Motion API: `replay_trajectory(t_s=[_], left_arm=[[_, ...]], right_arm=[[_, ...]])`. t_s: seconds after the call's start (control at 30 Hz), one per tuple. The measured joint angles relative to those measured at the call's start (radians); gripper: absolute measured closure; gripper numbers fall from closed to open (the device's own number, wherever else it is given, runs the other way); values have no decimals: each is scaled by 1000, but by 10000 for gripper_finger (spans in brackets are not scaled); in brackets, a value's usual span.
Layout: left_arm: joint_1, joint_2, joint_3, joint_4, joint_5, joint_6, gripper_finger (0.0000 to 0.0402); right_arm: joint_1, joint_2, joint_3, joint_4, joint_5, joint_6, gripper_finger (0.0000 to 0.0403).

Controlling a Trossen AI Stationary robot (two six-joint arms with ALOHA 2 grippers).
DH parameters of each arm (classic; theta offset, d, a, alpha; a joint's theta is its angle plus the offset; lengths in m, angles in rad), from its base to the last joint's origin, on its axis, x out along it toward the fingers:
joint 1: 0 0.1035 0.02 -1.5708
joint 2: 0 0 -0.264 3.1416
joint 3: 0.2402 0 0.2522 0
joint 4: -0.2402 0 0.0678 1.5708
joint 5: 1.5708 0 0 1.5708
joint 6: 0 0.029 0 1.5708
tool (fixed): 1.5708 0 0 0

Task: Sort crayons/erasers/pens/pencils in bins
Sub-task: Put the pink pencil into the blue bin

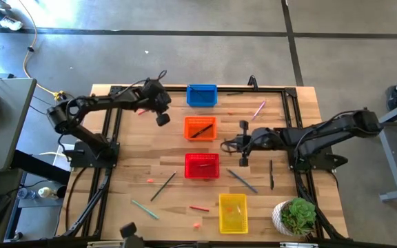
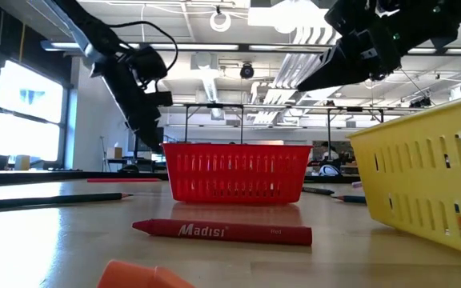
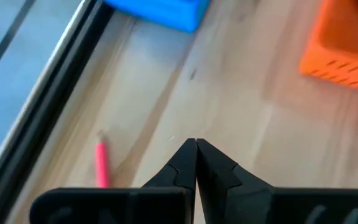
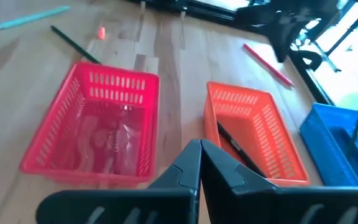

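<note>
Four mesh bins stand in a row down the table's middle: blue (image 1: 202, 95) farthest, then orange (image 1: 200, 127), red (image 1: 202, 165) and yellow (image 1: 232, 212) nearest. My left gripper (image 3: 196, 142) is shut and empty, above the wood left of the orange bin (image 1: 163, 118), near a pink stick (image 3: 100, 165). My right gripper (image 4: 200, 142) (image 1: 227, 145) is shut and empty, right of the orange and red bins, pointing toward them. A dark pen (image 4: 235, 146) lies in the orange bin. Two tiny orange erasers (image 1: 150, 180) (image 1: 197, 224) lie on the near table.
Loose sticks lie about: a pink pen (image 1: 259, 109), a dark pen (image 1: 271, 173), a grey-blue pencil (image 1: 242, 180), a dark pencil (image 1: 163, 186), a teal stick (image 1: 145, 209) and a red crayon (image 1: 198, 208). A potted plant (image 1: 296, 217) stands at the near right corner.
</note>
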Motion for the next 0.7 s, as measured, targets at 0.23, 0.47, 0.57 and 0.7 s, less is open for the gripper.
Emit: replay_trajectory(t_s=[0.23,0.47,0.57,0.7], left_arm=[[93,47,81,-78,-21,9,392],[126,119,157,-176,-91,26,341],[135,169,214,-233,-91,32,334],[140,237,284,-268,-70,59,341]], right_arm=[[-20,0,0,20,-50,-17,403],[-19,0,0,21,-51,2,403],[-19,0,0,21,-59,30,403],[-19,0,0,21,-60,34,403]])
